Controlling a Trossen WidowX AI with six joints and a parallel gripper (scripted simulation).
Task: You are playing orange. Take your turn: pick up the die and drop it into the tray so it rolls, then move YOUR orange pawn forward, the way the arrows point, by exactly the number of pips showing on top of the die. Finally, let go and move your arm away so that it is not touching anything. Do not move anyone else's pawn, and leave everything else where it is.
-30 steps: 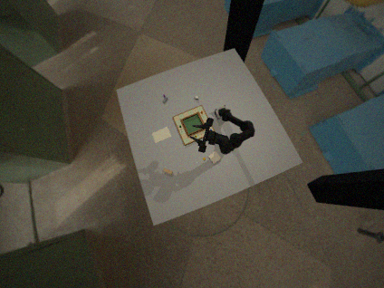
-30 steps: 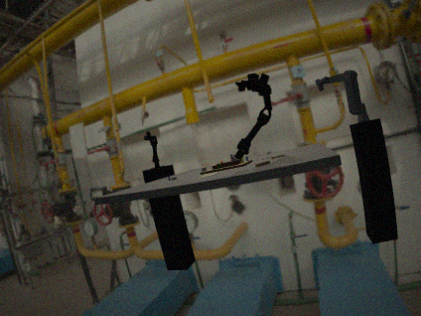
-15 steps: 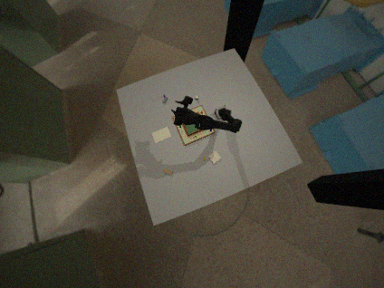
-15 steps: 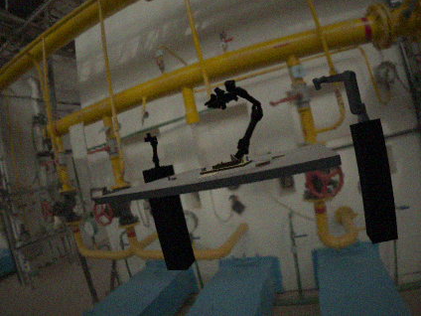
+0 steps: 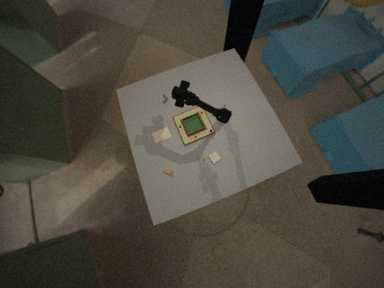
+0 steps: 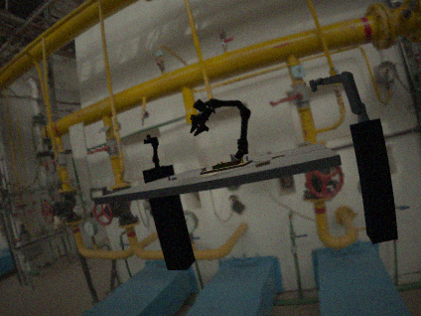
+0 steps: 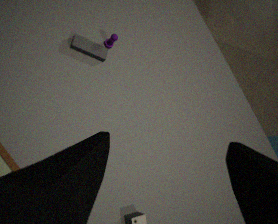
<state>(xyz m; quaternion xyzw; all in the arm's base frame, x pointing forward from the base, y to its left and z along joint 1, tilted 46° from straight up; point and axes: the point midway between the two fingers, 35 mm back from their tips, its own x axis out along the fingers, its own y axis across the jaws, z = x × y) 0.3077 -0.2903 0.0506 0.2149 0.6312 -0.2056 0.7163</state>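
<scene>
Wrist view shows our black parallel-jaw gripper (image 7: 165,175) partly apart and empty above the pale grey desk (image 7: 165,90); the small white pip-marked die (image 7: 136,218) lies at 6 o'clock, probably light, rigid, slippery; we'd pinch opposite flat faces

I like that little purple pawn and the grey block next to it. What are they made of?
The purple pawn looks like smooth plastic or painted wood: even, bright colour, rounded knob. The grey block looks matte, perhaps plastic or painted wood, with flat faces, sharp edges and a darker side. The dim picture leaves both unsure.
</scene>
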